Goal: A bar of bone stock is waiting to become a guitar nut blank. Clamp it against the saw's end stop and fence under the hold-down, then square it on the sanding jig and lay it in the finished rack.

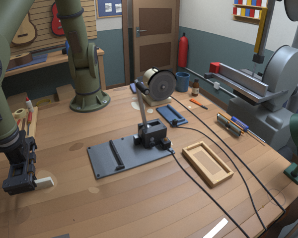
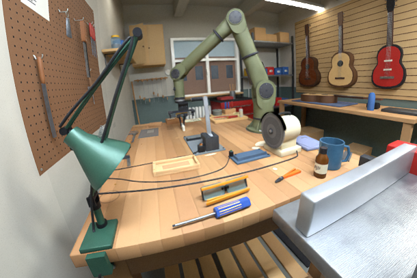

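At the bench's near left corner the pale bone bar [image 1: 43,183] lies flat on the wood, one end inside my gripper [image 1: 20,180], which is closed on that end. The rest of the bar sticks out to the right. In the second side camera the gripper [image 2: 182,117] is small and far off and the bar [image 2: 183,124] shows only as a pale sliver. The grey saw plate [image 1: 123,155] sits mid-bench with its fence rail [image 1: 116,155], its hold-down block [image 1: 151,133] and raised lever [image 1: 142,101]. The blue sanding jig [image 1: 171,115] lies behind it, and the wooden finished rack [image 1: 207,163] to its right.
A tool tray [image 1: 24,119] with tape and glue sits just behind my gripper at the left edge. Three black cables [image 1: 211,158] cross the right half of the bench. A disc grinder [image 1: 160,85], blue mug [image 1: 182,81], bottle [image 1: 195,87] and band saw [image 1: 266,97] stand further back and right.
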